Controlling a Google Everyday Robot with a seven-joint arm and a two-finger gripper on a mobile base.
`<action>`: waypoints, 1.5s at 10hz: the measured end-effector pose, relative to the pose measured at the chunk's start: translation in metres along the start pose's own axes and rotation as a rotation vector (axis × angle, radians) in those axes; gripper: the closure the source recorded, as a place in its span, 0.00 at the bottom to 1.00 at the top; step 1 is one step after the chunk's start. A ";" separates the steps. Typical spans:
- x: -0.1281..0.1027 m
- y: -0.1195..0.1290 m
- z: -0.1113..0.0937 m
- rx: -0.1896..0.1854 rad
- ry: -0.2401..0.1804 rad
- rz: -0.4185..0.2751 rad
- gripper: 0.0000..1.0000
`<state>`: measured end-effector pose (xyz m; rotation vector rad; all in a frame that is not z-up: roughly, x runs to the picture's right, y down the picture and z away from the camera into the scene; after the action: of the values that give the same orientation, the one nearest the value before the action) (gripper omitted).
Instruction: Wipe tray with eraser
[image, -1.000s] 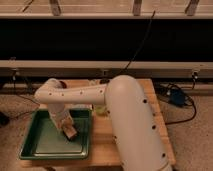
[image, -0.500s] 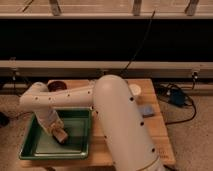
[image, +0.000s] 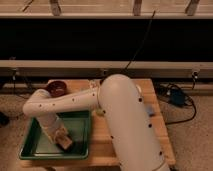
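Camera view: gripper (image: 63, 142) down inside large shallow green plastic tray (image: 31, 145), right of tray centre, gripping small brown-topped tan eraser (image: 65, 144) pressed on tray floor; unwiped floor lies leftward.

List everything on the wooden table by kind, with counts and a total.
Green tray: 1
Eraser, in the tray under the hand: 1
Dark reddish bowl at the table's back left: 1
White round item at the table's back right: 1
Blue block on the table's right: 1
Total: at least 5
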<state>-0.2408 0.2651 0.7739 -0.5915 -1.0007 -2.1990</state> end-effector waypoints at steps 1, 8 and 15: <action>-0.009 0.010 0.002 -0.002 -0.004 0.012 1.00; 0.006 0.088 -0.015 -0.004 0.021 0.166 1.00; 0.061 0.012 -0.033 -0.012 0.052 0.040 1.00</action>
<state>-0.2791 0.2105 0.7977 -0.5518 -0.9419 -2.1755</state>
